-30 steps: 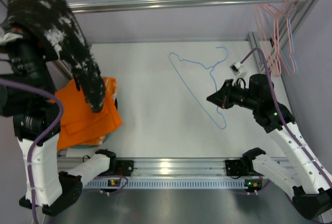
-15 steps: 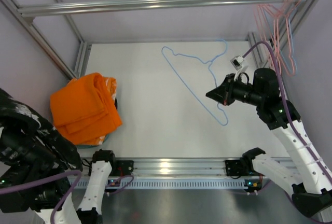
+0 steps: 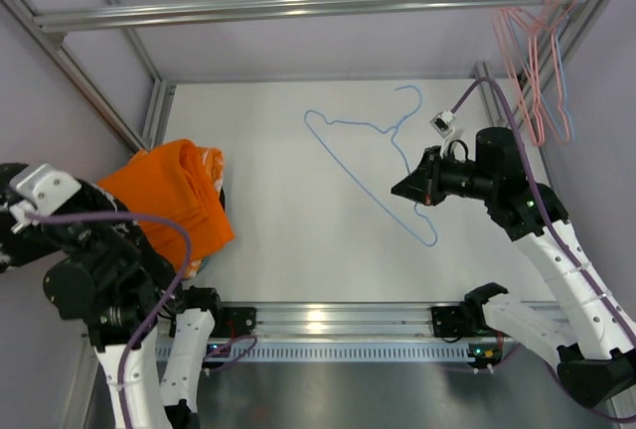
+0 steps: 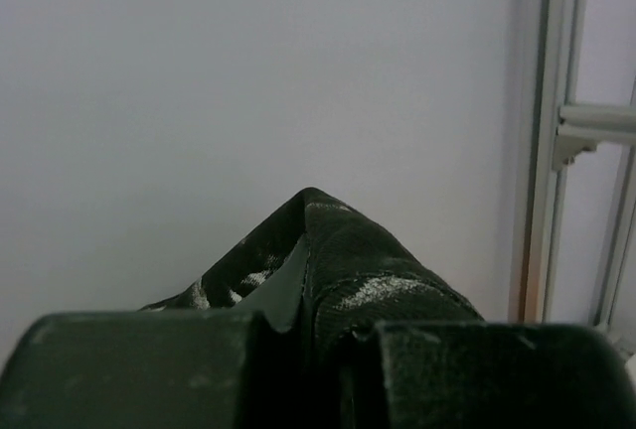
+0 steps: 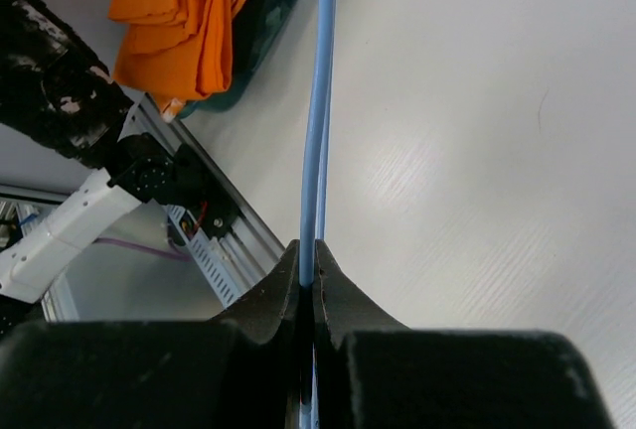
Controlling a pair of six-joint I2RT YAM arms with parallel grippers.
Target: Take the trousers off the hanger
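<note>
Nearest the arm bases, the left gripper (image 4: 308, 335) sits low at the left edge of the workspace, beyond the table (image 3: 288, 220). Its fingers are drawn narrow and pinch a peaked fold of the trousers (image 4: 343, 260). This is black fabric with white speckles, and the fold rises to a point above the fingers against a plain pale wall. In the top external view the trousers cannot be told apart from the dark left arm.

At the right, the right gripper (image 3: 400, 189) reaches leftward over the table. Its fingers are pressed together on the wire of the light blue hanger (image 3: 358, 171), near the frame's right-hand end. In the right wrist view the wire (image 5: 320, 101) runs straight away from the clamped fingers (image 5: 338, 300).

The hanger carries no garment. The long axis of its triangular frame runs diagonally, from the far left to the near right of the table's middle. Its hook points toward the far edge. Whether the frame touches the table cannot be told.

Left of the hanger and well apart from it, a folded orange garment (image 3: 174, 201) lies at the table's near-left corner, on a dark teal container (image 5: 268, 12).

Farthest away, a metal rail (image 3: 298, 4) spans the back of the frame. Pink wire hangers (image 3: 532, 71) hang from its right end.
</note>
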